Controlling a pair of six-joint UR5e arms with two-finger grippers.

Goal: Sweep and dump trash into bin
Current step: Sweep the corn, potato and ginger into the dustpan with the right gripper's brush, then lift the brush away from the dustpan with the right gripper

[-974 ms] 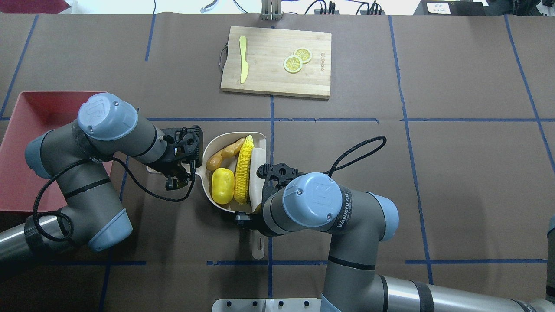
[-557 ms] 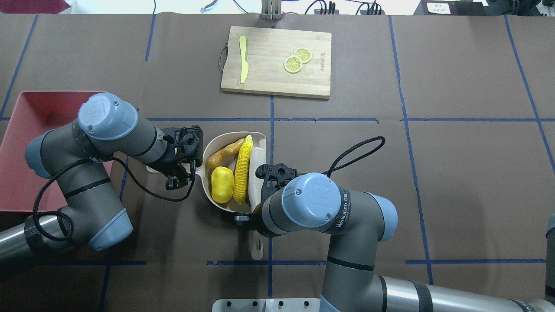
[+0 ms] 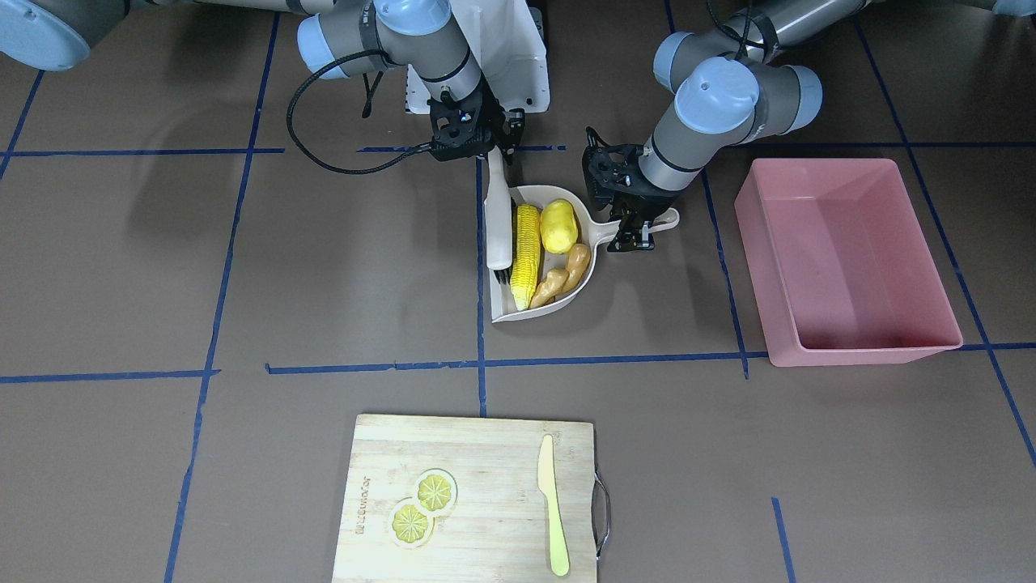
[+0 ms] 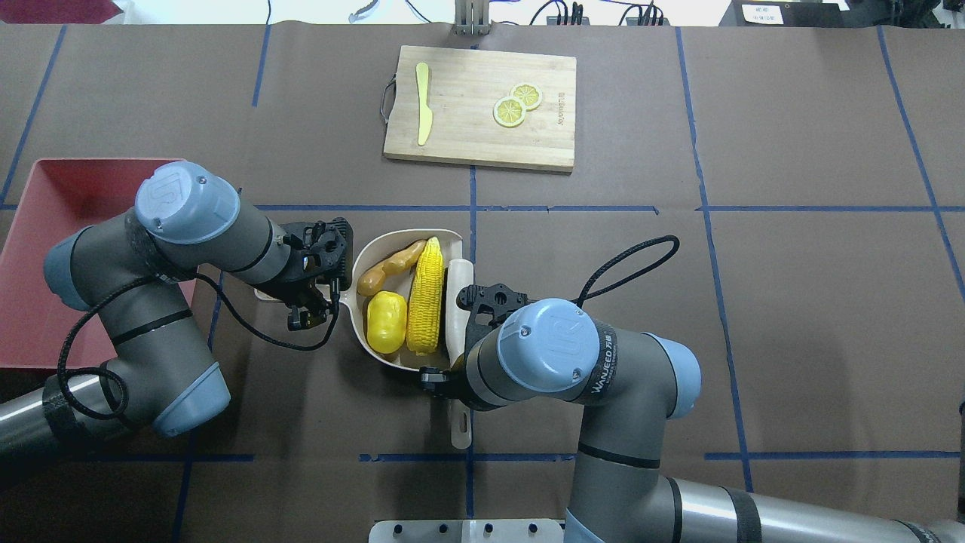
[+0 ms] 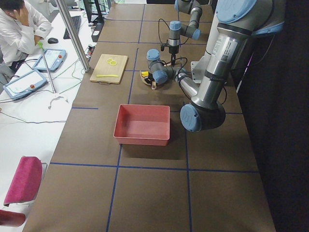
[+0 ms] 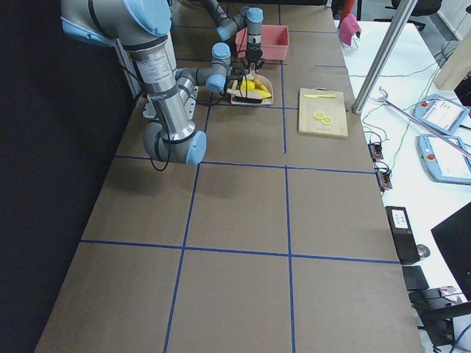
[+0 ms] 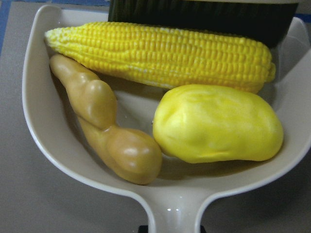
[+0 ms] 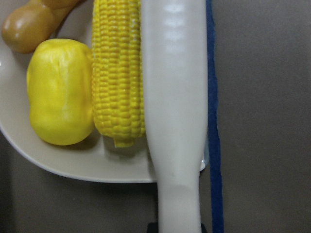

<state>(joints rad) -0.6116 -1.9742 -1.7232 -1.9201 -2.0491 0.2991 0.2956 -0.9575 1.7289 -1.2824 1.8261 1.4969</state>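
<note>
Sweeping looked finished; the dump had not yet begun.
The corn cob (image 4: pixel 424 298), potato lump (image 4: pixel 386 323) and ginger root (image 4: pixel 388 266) lay in the dustpan (image 4: pixel 399 235) near the worktop's middle, with the brush (image 4: pixel 457 302) against the corn. The right gripper (image 3: pixel 492 152) was clamped on the brush handle and the left gripper (image 3: pixel 639 227) on the dustpan handle. Next, I judged: clear the brush, then carry the pan level to the bin (image 3: pixel 882 350) at the worktop's left edge.
</note>
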